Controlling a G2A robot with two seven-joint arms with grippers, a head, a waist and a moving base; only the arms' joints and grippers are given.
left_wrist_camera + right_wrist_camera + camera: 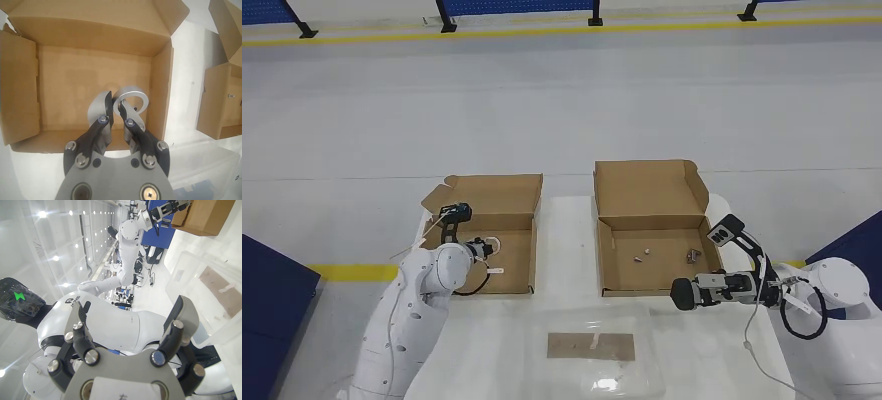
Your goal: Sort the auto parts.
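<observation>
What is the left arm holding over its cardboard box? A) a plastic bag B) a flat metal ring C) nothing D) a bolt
B: the left gripper has its jaws clamped on the rim of a flat metal ring above the open cardboard box.

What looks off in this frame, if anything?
Only small things. The left box has a ragged, torn flap corner. The left gripper holds the metal ring over that box by a thin pinch on its rim, one finger through the hole, so it could slip. The right gripper is open and holds nothing.
</observation>
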